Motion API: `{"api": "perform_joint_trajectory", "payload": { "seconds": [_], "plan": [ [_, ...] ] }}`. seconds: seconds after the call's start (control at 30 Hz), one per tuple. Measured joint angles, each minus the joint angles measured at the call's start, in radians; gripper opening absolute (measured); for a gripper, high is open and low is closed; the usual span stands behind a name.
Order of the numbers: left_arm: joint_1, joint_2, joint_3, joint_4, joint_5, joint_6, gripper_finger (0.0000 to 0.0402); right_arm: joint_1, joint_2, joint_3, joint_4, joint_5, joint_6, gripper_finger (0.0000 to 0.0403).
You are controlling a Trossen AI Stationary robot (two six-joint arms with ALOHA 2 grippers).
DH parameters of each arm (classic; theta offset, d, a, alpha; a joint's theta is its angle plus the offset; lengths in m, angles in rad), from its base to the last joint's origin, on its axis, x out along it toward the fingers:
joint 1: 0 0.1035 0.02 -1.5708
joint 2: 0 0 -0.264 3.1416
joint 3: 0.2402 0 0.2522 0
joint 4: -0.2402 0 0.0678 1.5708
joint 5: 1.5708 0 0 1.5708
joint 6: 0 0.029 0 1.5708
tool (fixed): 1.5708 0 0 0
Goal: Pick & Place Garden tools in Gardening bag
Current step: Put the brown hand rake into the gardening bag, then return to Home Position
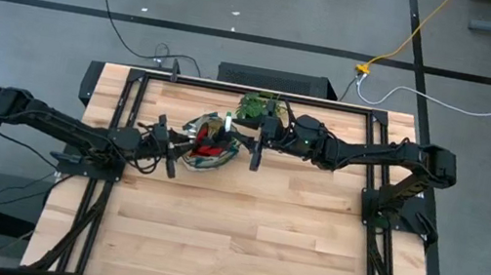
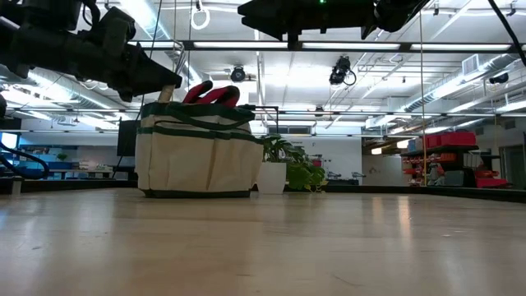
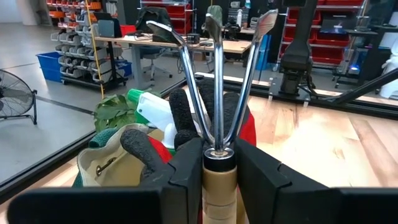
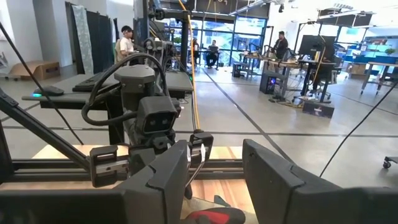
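The cream gardening bag with green trim (image 1: 208,143) stands on the table at mid-back and also shows in the low view (image 2: 197,156). Red-and-black gloves (image 2: 209,93) stick out of its top. The green spray bottle (image 3: 151,109) sits inside it. My left gripper (image 1: 167,153) is just left of the bag, shut on the little metal hand rake (image 3: 214,74). The rake's tines point up. My right gripper (image 4: 214,168) is open and empty, above the bag's right edge (image 1: 258,149), with a red glove (image 4: 214,216) below it. My left gripper pinches the rake's light wooden handle (image 3: 219,186) between its two fingers (image 3: 186,171), just behind the black collar where the tines start. The fingers lie across the handle, coming from the table's left. The rake's handle still reaches down into the bag, with its tines (image 3: 249,68) over the gloves in the bag.
The leafy plant in a white pot (image 1: 255,107) stands just behind the bag at the table's far edge and also shows in the low view (image 2: 283,168). Bare wooden table (image 1: 241,226) stretches across the whole near half.
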Motion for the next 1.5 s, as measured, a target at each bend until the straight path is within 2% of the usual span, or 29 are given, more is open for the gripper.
{"api": "perform_joint_trajectory", "payload": {
  "seconds": [0.27, 0.67, 0.93, 1.13, 1.5],
  "plan": [
    [0.0, 0.0, 0.0, 0.022, 0.0, 0.019, 0.011, 0.0, 0.0, 0.0, 0.0, 0.0, 0.0, 0.0155],
    [0.001, 0.0, 0.0, 0.041, -0.03, 0.023, 0.0183, 0.0, 0.0, 0.0, 0.001, 0.0, 0.0, 0.0155],
    [0.001, 0.0, 0.0, 0.09, -0.012, 0.04, 0.0179, 0.0, 0.0, 0.001, -0.077, 0.007, 0.0, 0.0155],
    [0.001, 0.002, 0.001, 0.091, -0.015, 0.058, 0.0177, 0.001, 0.009, 0.001, -0.204, 0.11, 0.038, 0.0155],
    [0.001, 0.002, 0.001, 0.082, 0.026, 0.053, 0.0177, 0.014, 0.087, 0.001, -0.212, 0.174, 0.052, 0.0155]
  ]
}}
